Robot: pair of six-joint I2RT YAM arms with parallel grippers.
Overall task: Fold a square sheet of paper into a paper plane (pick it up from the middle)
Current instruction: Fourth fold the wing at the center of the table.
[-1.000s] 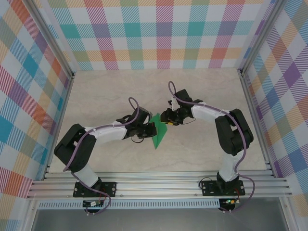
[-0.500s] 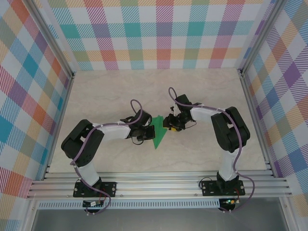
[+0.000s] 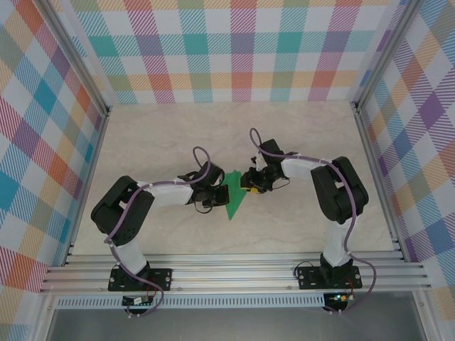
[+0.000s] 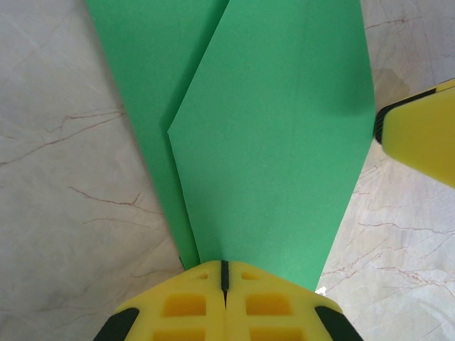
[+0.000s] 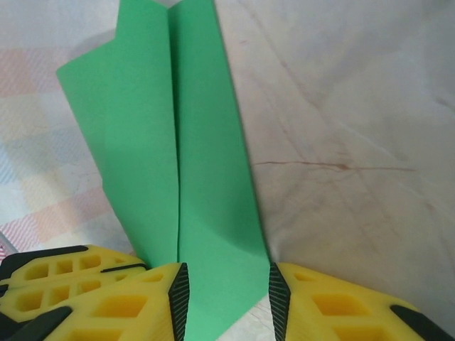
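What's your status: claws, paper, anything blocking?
Left claw shut at the paper. Right claw open, astride it. Paper part-folded, creased. Nothing blocking.

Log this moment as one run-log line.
left fingers: shut on paper plane | right fingers: open, paper between them | plane: partly folded

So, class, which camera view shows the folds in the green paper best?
The left wrist view: the folded green paper lies large there, its upper flap's slanted edge sharp. The right wrist view shows the paper lengthwise with one straight crease. The top external view makes the paper a small, distant green triangle.
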